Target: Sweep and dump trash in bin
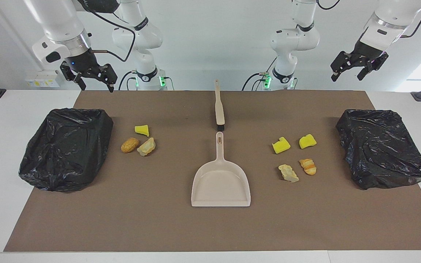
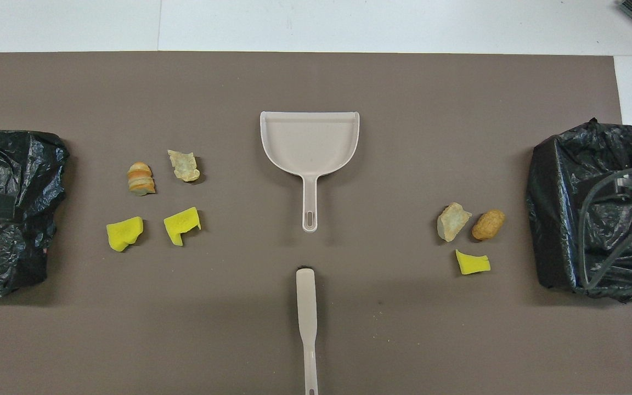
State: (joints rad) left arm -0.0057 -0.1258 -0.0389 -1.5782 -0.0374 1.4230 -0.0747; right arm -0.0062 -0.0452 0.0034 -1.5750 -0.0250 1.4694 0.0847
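Evidently nothing is started: left gripper (image 1: 356,71) and right gripper (image 1: 90,78) hang released, holding nothing. Trash (image 1: 139,141) lies in two clusters flanking the dustpan (image 1: 220,182); next, grasp the brush (image 1: 219,107).

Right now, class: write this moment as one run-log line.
left gripper: open, raised, waiting | right gripper: open, raised, waiting | trash: seven bits on mat, unswept | dustpan: mid-mat, empty | brush: untouched | bins: both ends
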